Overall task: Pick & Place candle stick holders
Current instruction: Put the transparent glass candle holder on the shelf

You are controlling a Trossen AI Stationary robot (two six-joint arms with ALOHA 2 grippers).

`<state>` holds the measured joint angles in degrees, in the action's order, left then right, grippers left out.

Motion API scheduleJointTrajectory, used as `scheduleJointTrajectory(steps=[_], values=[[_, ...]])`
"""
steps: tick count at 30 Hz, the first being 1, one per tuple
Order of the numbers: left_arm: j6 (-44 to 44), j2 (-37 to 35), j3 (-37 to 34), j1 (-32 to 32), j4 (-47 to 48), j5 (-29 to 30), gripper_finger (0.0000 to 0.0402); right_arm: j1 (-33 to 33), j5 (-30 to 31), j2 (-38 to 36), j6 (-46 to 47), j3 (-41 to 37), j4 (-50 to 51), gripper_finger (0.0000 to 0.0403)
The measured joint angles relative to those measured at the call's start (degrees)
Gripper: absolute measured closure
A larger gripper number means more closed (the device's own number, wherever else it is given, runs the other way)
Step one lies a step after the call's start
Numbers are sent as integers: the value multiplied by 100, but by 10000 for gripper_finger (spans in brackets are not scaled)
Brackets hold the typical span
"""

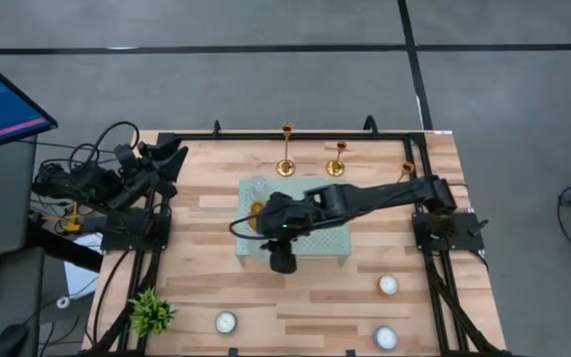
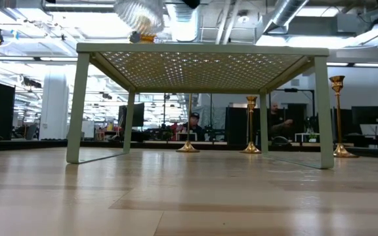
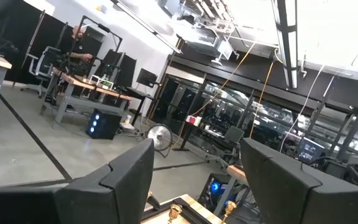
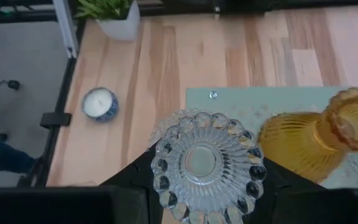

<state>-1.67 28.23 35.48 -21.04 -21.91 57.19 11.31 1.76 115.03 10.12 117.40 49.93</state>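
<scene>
Three gold candle stick holders (image 1: 286, 149) (image 1: 337, 159) (image 1: 407, 171) stand upright on their round bases along the table's far edge, behind a pale green perforated stand (image 1: 325, 243). No gripper touches them. In the low view they show beyond the stand (image 2: 251, 124) (image 2: 338, 118) (image 2: 188, 145). My right gripper (image 1: 263, 220) reaches over the stand's left half, shut on a clear glass cup (image 4: 207, 165) that is raised above the stand top (image 2: 140, 14). My left gripper (image 3: 197, 180) waits open and raised at the table's far left (image 1: 170, 157), with nothing between its fingers. My right gripper pinches the clear glass cup between its two fingers, one on each side of its body. The cup's wide scalloped rim (image 4: 166, 149) hides the exact place of contact. The fingers slant down from the table's right toward its left. The cup hangs clear above the stand.
An amber glass cup (image 4: 316, 140) sits on the stand right beside the held cup. White tealight candles (image 1: 226, 320) (image 1: 389, 286) (image 1: 386, 337) and a small potted plant (image 1: 150, 312) stand near the front edge. Bare wood lies between the stand and the candles.
</scene>
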Motion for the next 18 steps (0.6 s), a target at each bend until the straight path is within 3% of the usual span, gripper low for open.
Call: scheduleJointTrajectory(steps=[18], values=[[-258,0,0,-2,-42,2,161,-249,-4,343,1,169,199,268]])
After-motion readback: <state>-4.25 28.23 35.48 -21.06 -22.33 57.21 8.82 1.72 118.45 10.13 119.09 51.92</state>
